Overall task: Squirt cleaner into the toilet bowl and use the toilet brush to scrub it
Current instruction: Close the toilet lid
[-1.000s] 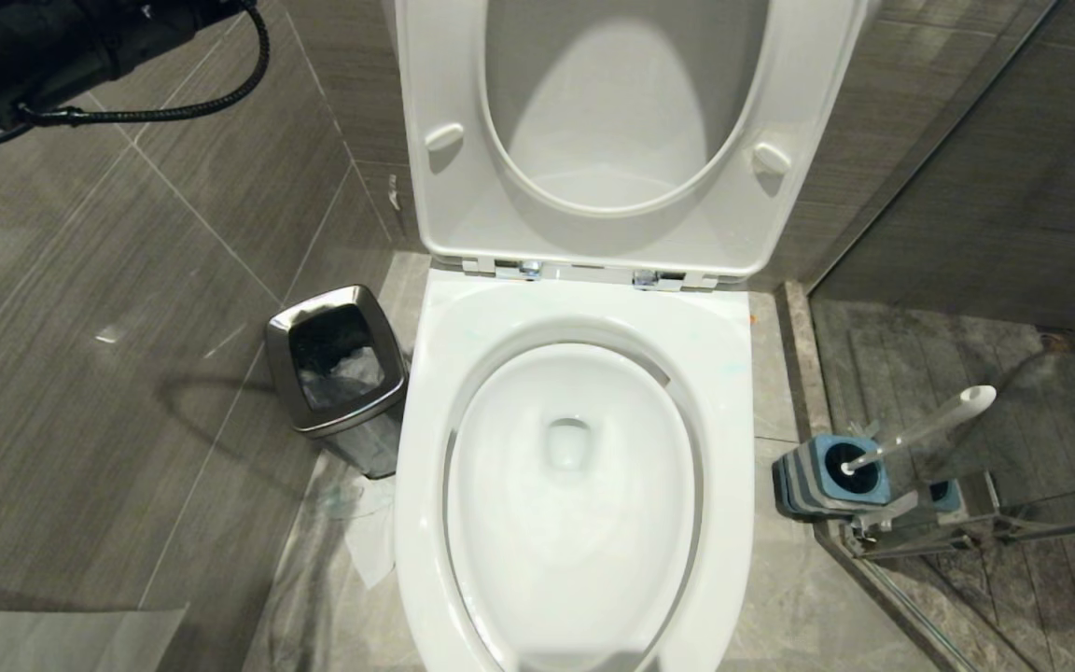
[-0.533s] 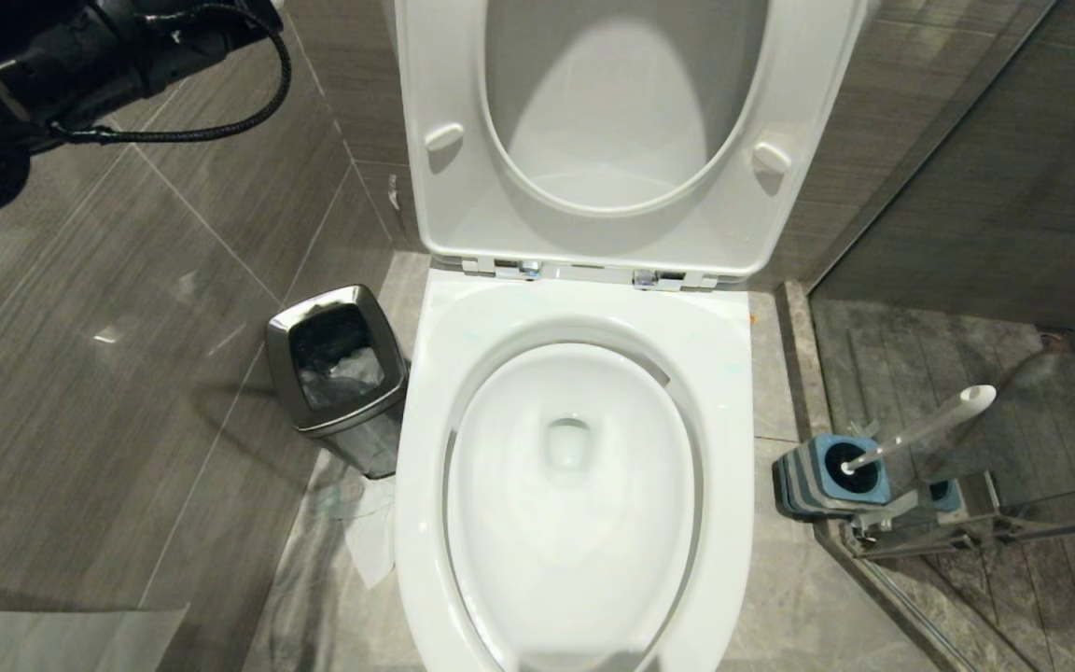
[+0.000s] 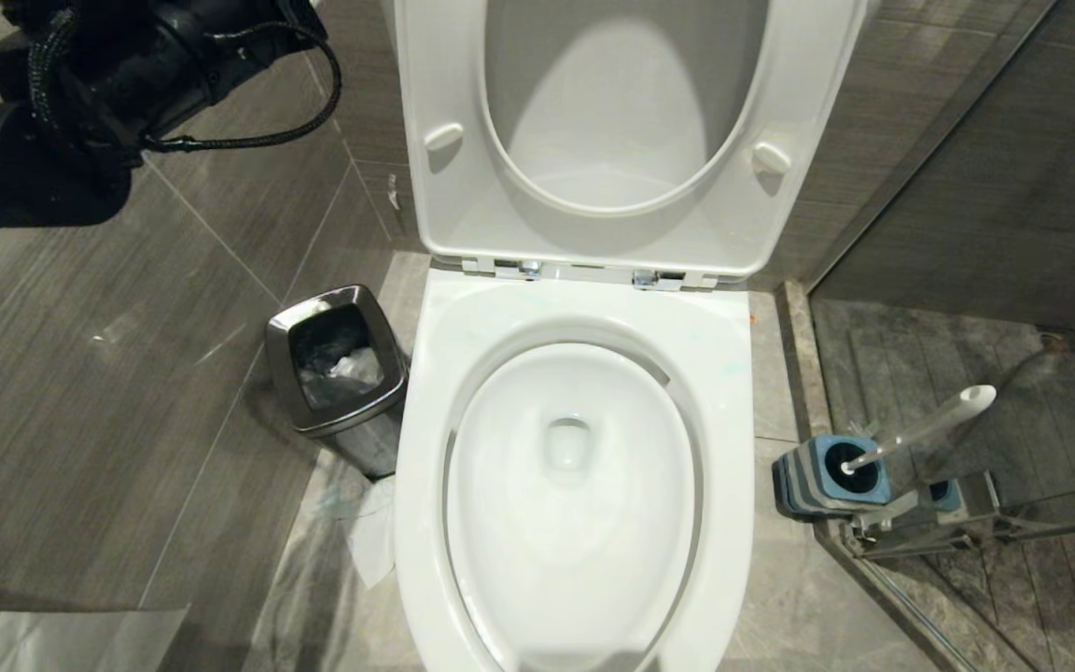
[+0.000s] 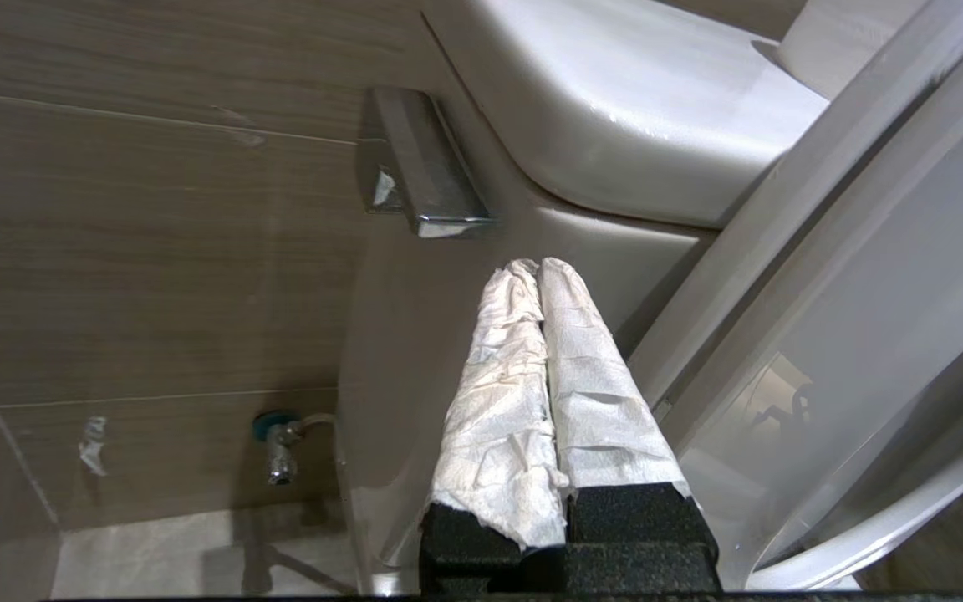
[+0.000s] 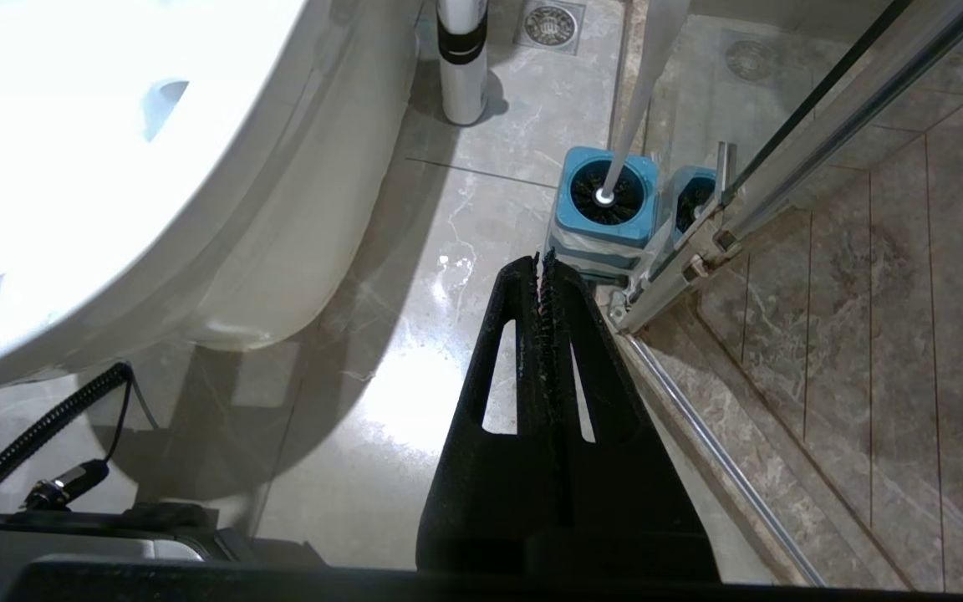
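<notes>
Below the head camera the toilet bowl [image 3: 575,467] is sitting with its seat and lid [image 3: 626,131] standing upright against the tank, the oval basin lying open and white. On its left a small steel waste bin [image 3: 337,369] is standing on the floor with crumpled paper showing inside; on its right the toilet brush [image 3: 920,427] is leaning in its blue-topped holder [image 3: 831,478], right beside the metal frame of a glass shower partition [image 3: 929,527]. Only the dark body and looping cable of the left arm [image 3: 99,75] are showing at the upper left of this view, its fingertips lying outside the picture.

The left wrist view is filling that gap: the left gripper [image 4: 538,272], its two fingers [image 4: 590,385] wrapped in white paper and pressed together with nothing between them, is pointing at the side of the tank, close to the chrome flush lever [image 4: 427,180], though contact cannot be judged. A water valve [image 4: 281,443] is also showing low on the wall, unseen from the head.

The right wrist view is showing the right gripper [image 5: 542,263], black fingers closed on nothing, hanging low above the floor tiles and aimed at the brush holder [image 5: 607,196], with the bowl's outer wall [image 5: 222,226] alongside, plus a white black-banded cylinder [image 5: 462,58] and a floor drain [image 5: 548,23] farther off
</notes>
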`<state>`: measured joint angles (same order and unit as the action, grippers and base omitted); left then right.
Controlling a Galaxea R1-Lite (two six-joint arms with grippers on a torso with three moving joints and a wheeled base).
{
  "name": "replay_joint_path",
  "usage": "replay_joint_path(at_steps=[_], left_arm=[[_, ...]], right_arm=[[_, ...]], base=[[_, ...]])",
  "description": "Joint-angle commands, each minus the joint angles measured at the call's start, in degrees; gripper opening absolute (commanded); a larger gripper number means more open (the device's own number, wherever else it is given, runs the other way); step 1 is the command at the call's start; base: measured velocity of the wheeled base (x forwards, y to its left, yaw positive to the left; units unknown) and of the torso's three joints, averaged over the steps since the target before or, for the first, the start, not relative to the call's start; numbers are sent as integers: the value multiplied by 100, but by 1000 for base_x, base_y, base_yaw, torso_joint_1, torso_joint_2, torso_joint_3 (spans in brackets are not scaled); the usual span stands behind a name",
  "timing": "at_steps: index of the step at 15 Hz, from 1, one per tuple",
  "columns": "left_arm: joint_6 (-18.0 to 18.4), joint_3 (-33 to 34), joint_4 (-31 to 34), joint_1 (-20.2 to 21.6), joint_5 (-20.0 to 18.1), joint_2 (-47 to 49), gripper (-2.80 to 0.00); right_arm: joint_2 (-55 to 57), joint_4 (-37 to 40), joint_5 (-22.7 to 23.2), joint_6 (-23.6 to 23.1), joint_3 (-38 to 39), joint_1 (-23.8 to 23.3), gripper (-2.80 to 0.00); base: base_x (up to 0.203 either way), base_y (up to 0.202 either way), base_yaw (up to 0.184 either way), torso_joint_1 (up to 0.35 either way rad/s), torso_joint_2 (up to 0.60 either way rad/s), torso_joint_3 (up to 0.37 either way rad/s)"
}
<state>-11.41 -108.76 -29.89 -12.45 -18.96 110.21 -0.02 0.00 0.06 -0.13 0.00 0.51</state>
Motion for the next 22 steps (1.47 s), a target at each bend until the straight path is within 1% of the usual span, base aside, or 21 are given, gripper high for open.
replay_joint_path(at_steps=[1, 3, 6, 11, 15, 16, 19, 21, 22], left_arm=[[-2, -14, -52, -124, -3, 210, -280], [3, -66, -61, -168, -3, 299, -280], [143, -224, -100, -178, -3, 448, -280], [148, -220, -309, -222, -19, 581, -280], [139, -215, -404, -337, -49, 651, -280], [123, -195, -404, -337, -97, 647, -280], [32, -101, -377, -337, -478, 561, -280], [-28, 168, -357, -329, -599, 399, -280], [-139, 306, -352, -328, -654, 280, -280]], right_arm=[[2, 0, 3, -4, 9, 2, -280], [2, 0, 3, -4, 9, 2, -280], [2, 2, 3, -4, 9, 2, -280], [2, 9, 3, -4, 9, 2, -280], [2, 8, 3, -4, 9, 2, -280], [2, 0, 3, -4, 9, 2, -280], [2, 0, 3, -4, 9, 2, -280], [2, 0, 3, -4, 9, 2, -280], [2, 2, 3, -4, 5, 2, -280]], base=[[0, 0, 0, 0, 0, 0], [0, 0, 0, 0, 0, 0], [0, 0, 0, 0, 0, 0], [0, 0, 0, 0, 0, 0], [0, 0, 0, 0, 0, 0], [0, 0, 0, 0, 0, 0], [0, 0, 0, 0, 0, 0], [0, 0, 0, 0, 0, 0], [0, 0, 0, 0, 0, 0]])
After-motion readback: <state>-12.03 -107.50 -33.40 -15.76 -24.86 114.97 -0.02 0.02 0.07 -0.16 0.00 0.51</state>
